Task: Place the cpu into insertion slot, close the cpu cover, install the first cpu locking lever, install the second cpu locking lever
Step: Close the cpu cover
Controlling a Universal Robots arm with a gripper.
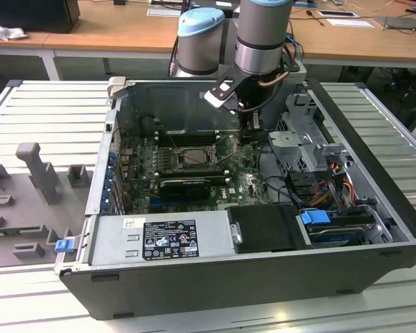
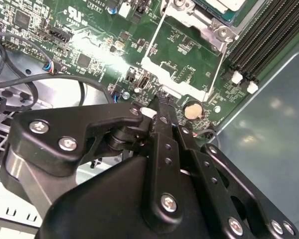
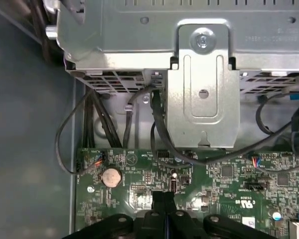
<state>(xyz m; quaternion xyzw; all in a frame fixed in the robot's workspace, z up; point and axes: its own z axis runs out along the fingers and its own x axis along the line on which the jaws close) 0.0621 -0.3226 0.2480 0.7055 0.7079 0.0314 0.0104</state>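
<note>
Arm upright, claw (image 1: 252, 126) straight down, its two fingers (image 3: 158, 201) tight together

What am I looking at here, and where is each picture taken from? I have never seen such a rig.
One robot arm reaches into an open computer case lying on a slatted table; the exterior view shows this from outside. Both wrist views come from cameras riding on the arm, looking past its fingers at the green board. The fingers are shut, nothing visible between them, low over the board near the insertion slot. The cpu cover appears swung open, off the slot.
</note>
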